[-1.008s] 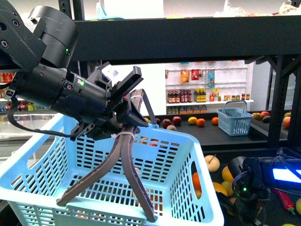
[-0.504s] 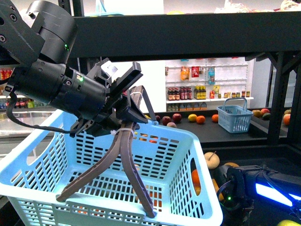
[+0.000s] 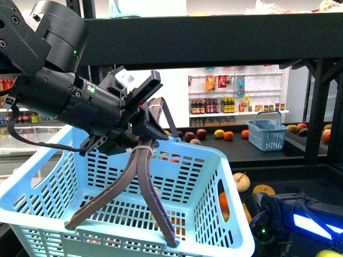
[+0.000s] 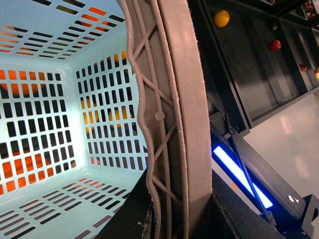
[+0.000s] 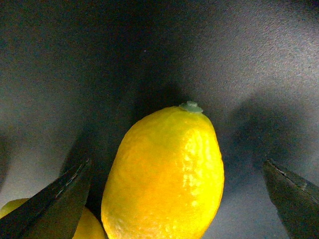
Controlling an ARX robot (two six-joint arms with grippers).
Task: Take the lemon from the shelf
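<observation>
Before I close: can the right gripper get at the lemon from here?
Probably yes: the right gripper is open, its fingers flank the lemon, though a second yellow fruit pokes in beside the left finger.

Lemon (image 5: 164, 174) on shelf (image 5: 149, 50), between spread fingers (image 5: 55, 199) of right gripper (image 5: 177, 164), basket (image 3: 203, 160) left of right arm (image 3: 300, 214), handle (image 3: 147, 187) in left gripper (image 3: 140, 128), small basket (image 3: 268, 136) behind on far deck (image 3: 241, 152)

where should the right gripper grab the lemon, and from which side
Across its fat middle. The lemon has its nub pointing away from the right gripper, whose open fingers flank it, so coming straight in from the blunt end looks best.
</observation>
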